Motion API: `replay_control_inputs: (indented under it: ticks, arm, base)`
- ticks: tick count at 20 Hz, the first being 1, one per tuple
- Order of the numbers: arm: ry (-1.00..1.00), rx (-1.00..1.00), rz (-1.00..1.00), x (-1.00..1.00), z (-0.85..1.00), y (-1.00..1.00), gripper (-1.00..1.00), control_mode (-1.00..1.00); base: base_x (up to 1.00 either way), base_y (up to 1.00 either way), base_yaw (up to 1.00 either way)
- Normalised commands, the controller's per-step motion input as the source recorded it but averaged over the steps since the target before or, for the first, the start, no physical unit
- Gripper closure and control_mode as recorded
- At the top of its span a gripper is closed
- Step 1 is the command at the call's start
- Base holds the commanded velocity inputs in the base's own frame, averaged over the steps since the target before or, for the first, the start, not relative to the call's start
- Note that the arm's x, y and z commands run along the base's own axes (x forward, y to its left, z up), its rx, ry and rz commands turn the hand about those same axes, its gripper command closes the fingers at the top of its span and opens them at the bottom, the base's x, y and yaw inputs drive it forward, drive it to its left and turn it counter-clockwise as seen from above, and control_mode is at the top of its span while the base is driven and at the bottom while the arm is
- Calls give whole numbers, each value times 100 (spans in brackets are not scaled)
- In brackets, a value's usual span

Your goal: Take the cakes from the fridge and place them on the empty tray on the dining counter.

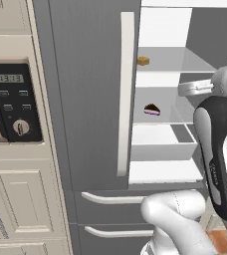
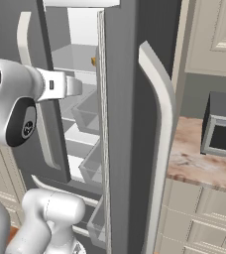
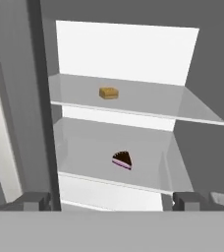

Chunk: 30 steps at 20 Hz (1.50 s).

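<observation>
The fridge (image 1: 85, 99) is tall and dark grey, with its right door swung open onto a white inside with glass shelves. Of the cakes, a tan square block (image 3: 108, 92) sits on the upper shelf and a dark chocolate wedge (image 3: 122, 159) with a pink-white layer on the shelf below. Both appear again in the left base view, the block (image 1: 143, 61) above the wedge (image 1: 152, 109). My gripper (image 3: 111, 202) is open and empty, in front of the shelves and short of the wedge, its fingertips (image 3: 35, 201) spread wide. The tray and the dining counter are out of view.
The closed left door's long cream handle (image 1: 127, 94) stands just left of the opening; the open right door (image 2: 120, 129) with its handle (image 2: 159, 139) flanks my arm. A white drawer (image 1: 160, 144) lies under the shelves. An oven panel (image 1: 13, 99) sits left; a marbled countertop (image 2: 194, 163) right.
</observation>
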Motion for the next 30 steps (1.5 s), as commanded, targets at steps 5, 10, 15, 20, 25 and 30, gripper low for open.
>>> replay_control_inputs:
  ticks: [5, 10, 15, 20, 25, 30]
  arm:
    - [0, 4, 1, 1, 31, 0, -100, -100]
    - [0, 3, 0, 15, 12, 0, -100, -100]
    - [0, 8, 1, 28, 0, -1, -100, -100]
    - [0, 16, 3, 31, 0, -8, -100, -100]
    - [0, 12, 2, 31, 0, -6, -100, -100]
    - [0, 1, 5, 35, 0, 0, -100, -100]
  base:
    - [0, 0, 0]
    - [0, 0, 0]
    - [0, 0, 0]
    - [0, 0, 0]
    - [0, 0, 0]
    - [0, 0, 0]
